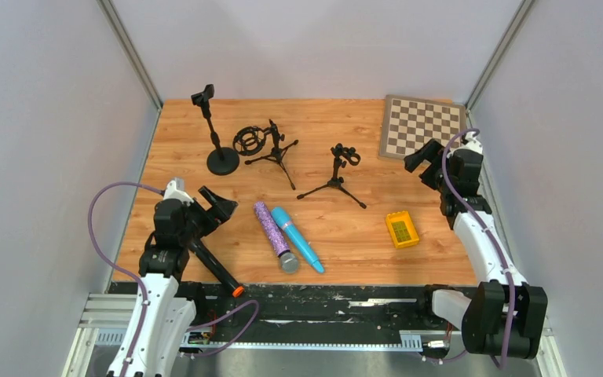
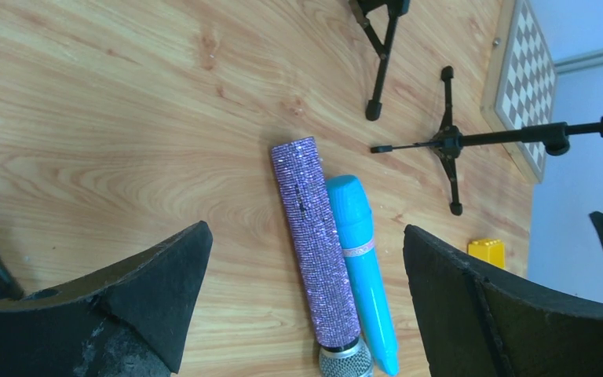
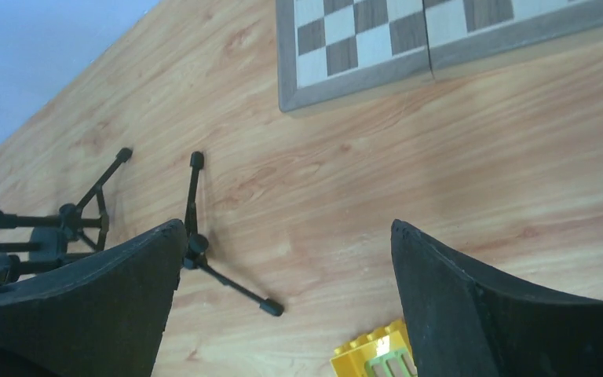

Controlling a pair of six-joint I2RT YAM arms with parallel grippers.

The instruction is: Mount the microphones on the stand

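Purple microphone (image 1: 273,234) lies touching blue microphone (image 1: 298,239), lower centre, on the desk (image 1: 322,118). Left pincer (image 1: 218,203) and right pincer (image 1: 422,157) gape wide, empty. Recommend: straddle purple mid-body, avoid nudging blue.

The top camera sits high behind my arm bases, tilted down and forward over the whole table (image 1: 361,236), with the bases at the bottom edge. My left wrist camera peers out past my left claw (image 2: 306,229), close above the boards. The purple microphone (image 2: 314,251) and blue microphone (image 2: 357,259) at its lower centre lie mid-frame from above. My right wrist camera looks low past my right claw (image 3: 288,224) toward the chessboard (image 3: 408,31), top right. All three views share one tripod stand (image 1: 335,177).
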